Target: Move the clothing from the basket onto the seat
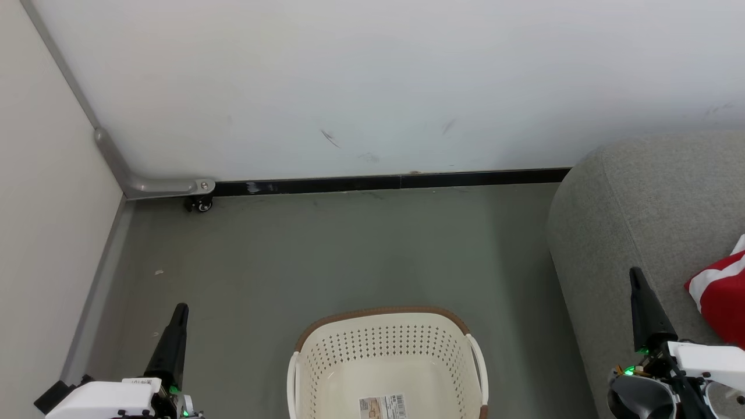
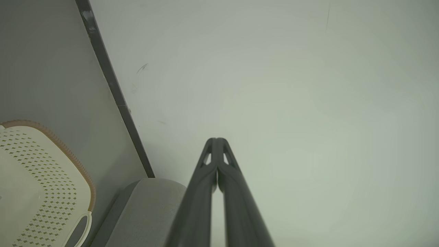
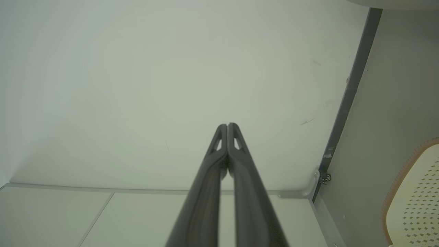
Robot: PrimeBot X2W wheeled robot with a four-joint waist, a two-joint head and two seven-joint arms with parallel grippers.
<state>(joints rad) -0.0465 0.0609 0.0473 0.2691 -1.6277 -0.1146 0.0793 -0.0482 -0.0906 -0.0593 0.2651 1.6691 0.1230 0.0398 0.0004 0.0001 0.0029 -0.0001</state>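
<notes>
Basket (image 1: pixel 381 313) sits on floor (image 1: pixel 349 250) near wall (image 1: pixel 372 81), seat (image 1: pixel 640 198) with clothing (image 1: pixel 722 297) beside it.

Barcode sticker (image 1: pixel 382 406) on the basket (image 1: pixel 326 361) bottom at 6 o'clock, print too small to read, white label (image 1: pixel 141 382) on left wrist housing (image 1: pixel 105 400) at 7 o'clock, characters illegible

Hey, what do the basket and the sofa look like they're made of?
The basket looks like moulded cream plastic, smooth with a slight sheen, its walls perforated; the brown rim may be a woven-look trim. The sofa seems upholstered in grey woven fabric, matte and finely speckled.
</notes>
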